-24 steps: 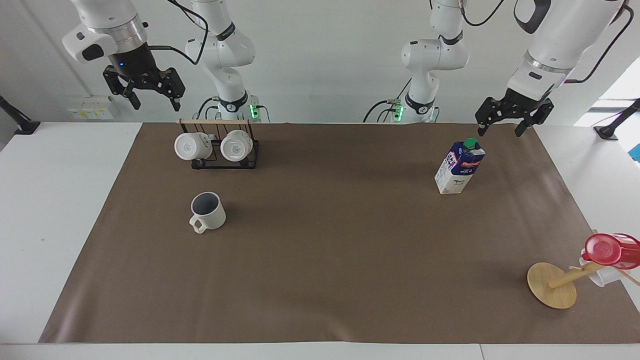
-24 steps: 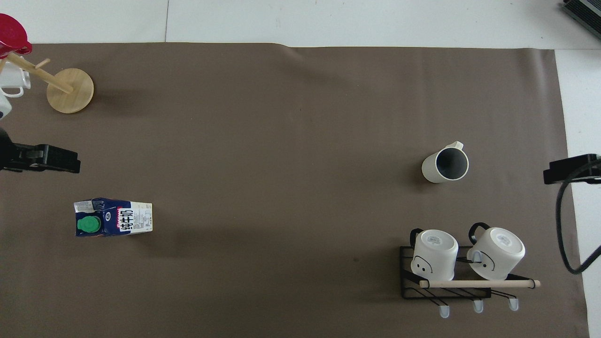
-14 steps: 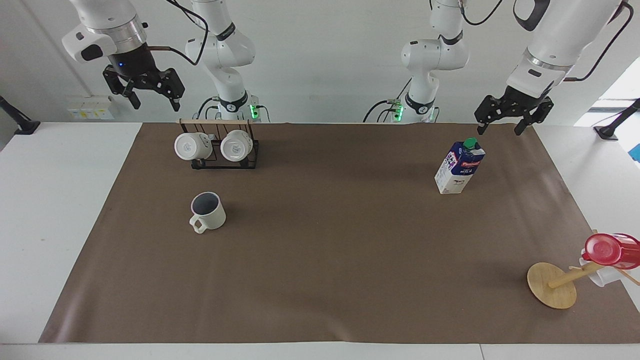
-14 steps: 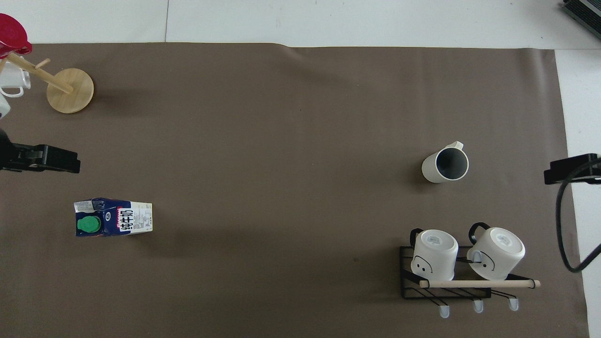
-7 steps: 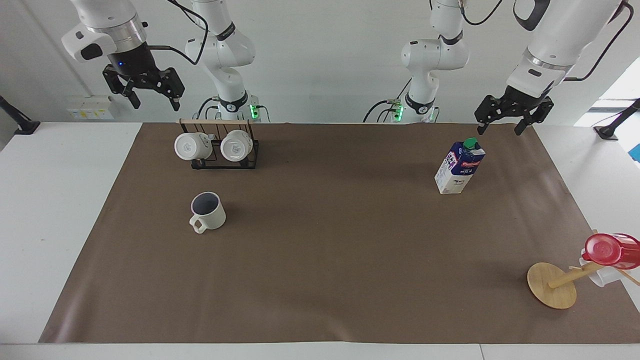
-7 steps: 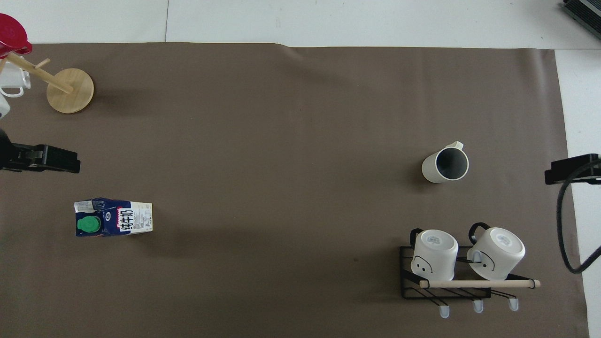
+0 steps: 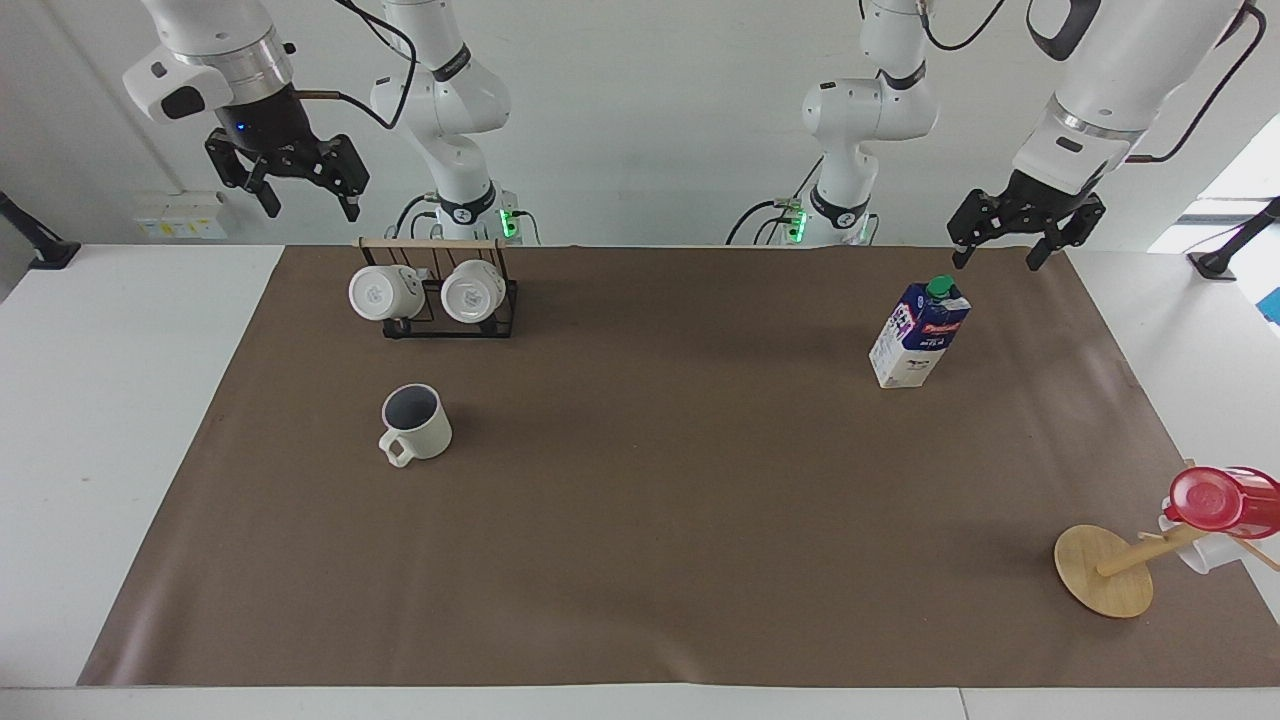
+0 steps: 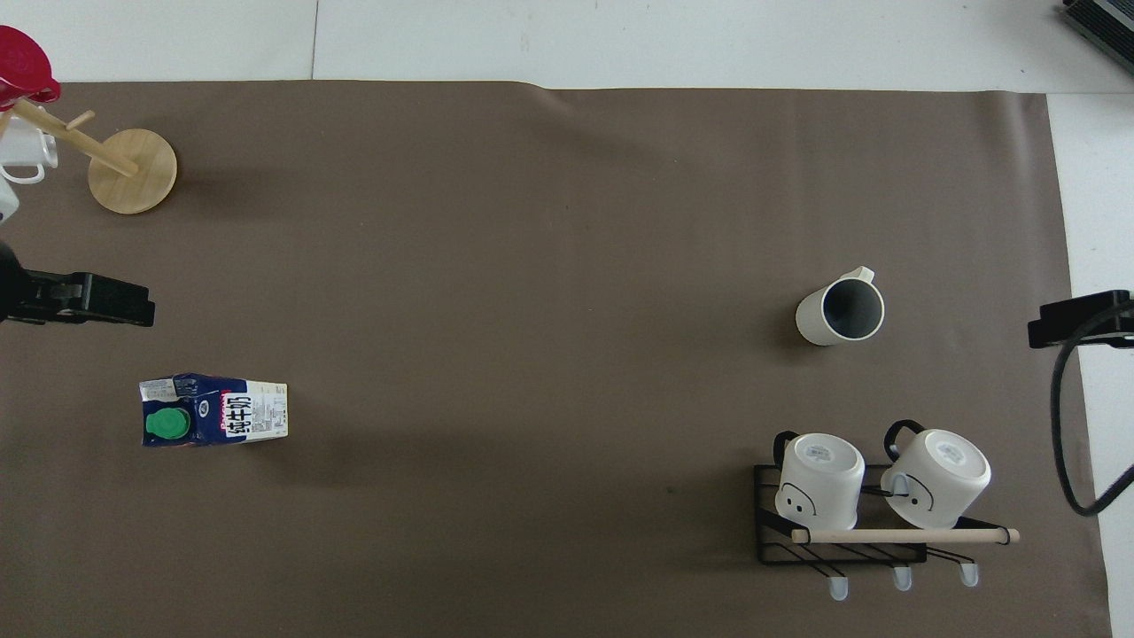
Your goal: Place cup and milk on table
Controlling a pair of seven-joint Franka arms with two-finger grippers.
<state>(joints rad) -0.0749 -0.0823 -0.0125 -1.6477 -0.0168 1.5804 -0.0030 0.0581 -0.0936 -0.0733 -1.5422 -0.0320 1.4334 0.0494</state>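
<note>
Facing view shows both grippers whole; overhead view catches only dark edges of the 2 grippers at its sides, but shows the cup's dark inside and the milk's cap from above.

Left gripper [image 7: 997,255]: jaws spread wide, nothing between them, touching nothing. It hangs raised over the tabletop [image 7: 140,420] edge at the left arm's end, pointing down, arm slanting in from above. Milk [image 7: 918,334] stands upright on the brown sheet [image 7: 660,520] just below it in that view, clear of the fingers.

Right gripper [image 7: 312,198]: jaws also wide apart, empty. It's raised over the tabletop edge at the right arm's end, near the black mug rack [image 7: 448,300], which holds 2 white mugs [image 7: 383,291] on their sides.

Cup [image 7: 415,424] sits upright on the sheet, farther from the robots than the rack, handle pointing away from them.

Wooden mug tree [image 7: 1110,570] with a red cup [image 7: 1220,500] stands at the left arm's end, farther from the robots than the milk.
</note>
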